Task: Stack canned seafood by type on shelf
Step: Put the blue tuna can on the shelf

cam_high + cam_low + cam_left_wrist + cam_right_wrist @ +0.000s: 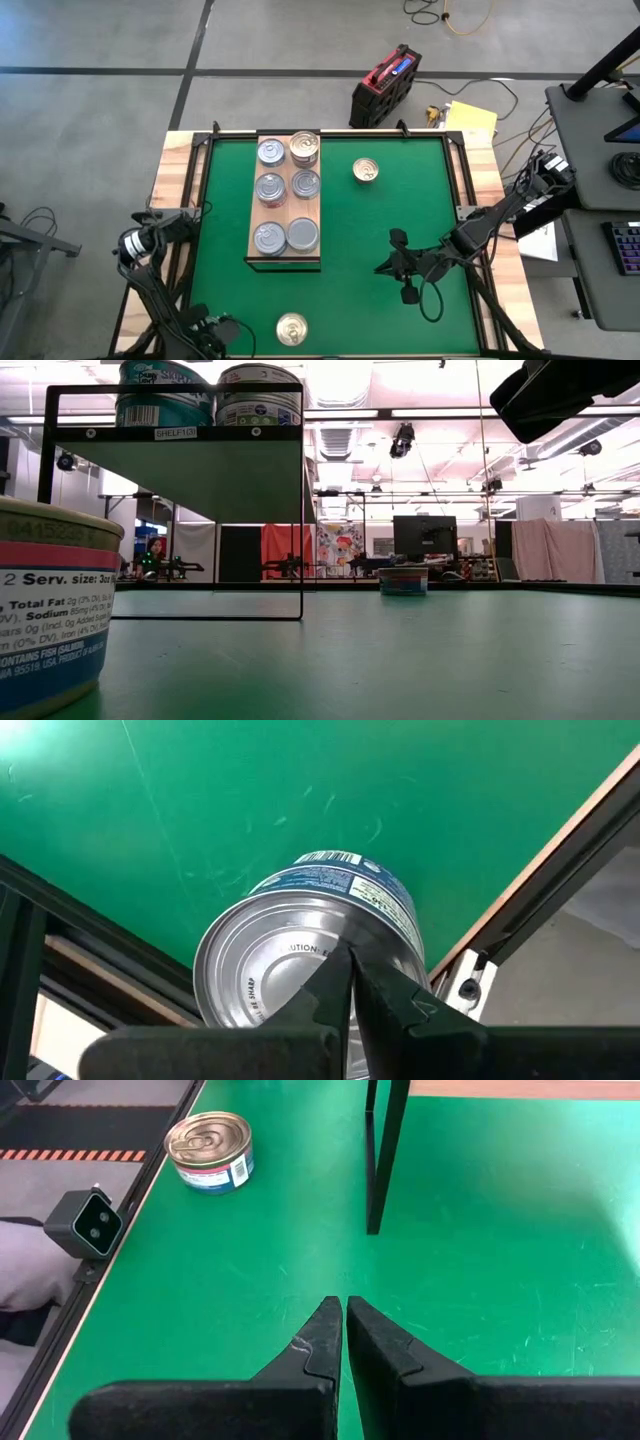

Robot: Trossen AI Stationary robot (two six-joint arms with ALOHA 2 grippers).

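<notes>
Canned seafood sits in three places: one gold-lidded tin (292, 328) and one silver-ended tin at the near edge, six tins (287, 183) paired on the shelf (252, 222), probably by type, and another (366, 171) loose beyond. Both grippers are pinched shut on nothing; the right gripper (393, 266) hovers over the mat mid-table, while the left gripper (352, 982) moves at the near-left corner.

I am seeing a flat green table mat (400, 215) under my dark arms. A pale wooden board with visible grain (253, 238) is showing silver-lidded round tins (270, 186) and one gold-lidded tin (304, 147). Another gold-topped tin (209, 1137) is wearing a blue, red and white label.
</notes>
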